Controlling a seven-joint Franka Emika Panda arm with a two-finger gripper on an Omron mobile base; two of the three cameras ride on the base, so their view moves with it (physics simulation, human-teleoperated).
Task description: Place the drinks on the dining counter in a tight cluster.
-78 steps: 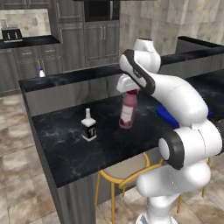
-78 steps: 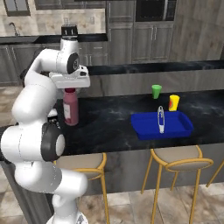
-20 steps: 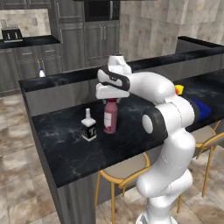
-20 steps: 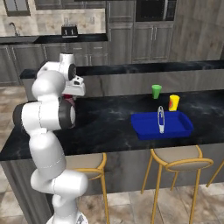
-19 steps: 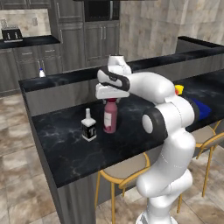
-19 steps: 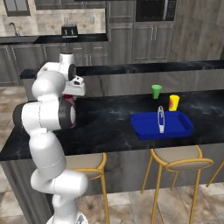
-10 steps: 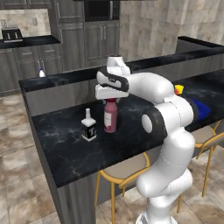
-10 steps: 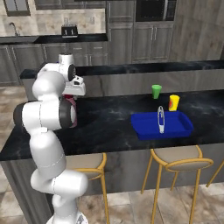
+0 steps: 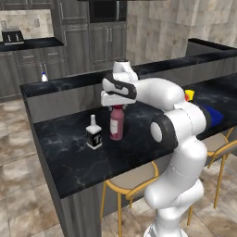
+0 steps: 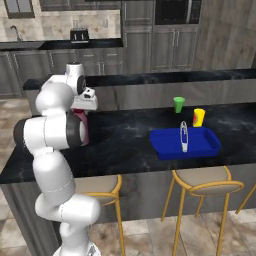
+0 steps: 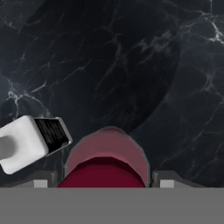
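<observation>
maroon bottle [image 9: 116,124] directly under tool [image 9: 116,104]

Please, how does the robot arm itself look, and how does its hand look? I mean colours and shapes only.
The arm is glossy white, made of thick rounded segments, with dark grey rings and round caps at the joints. The hand is a white block behind a dark band at the wrist. In the hand view its two fingertips are small, flat and dark grey. No cables are visible.

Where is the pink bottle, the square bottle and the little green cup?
pink bottle [image 9: 116,127], left base view, on the middle of its body.
square bottle [image 9: 94,138], left base view, on its black label.
green cup [image 10: 178,105], right base view, on its side wall.
</observation>
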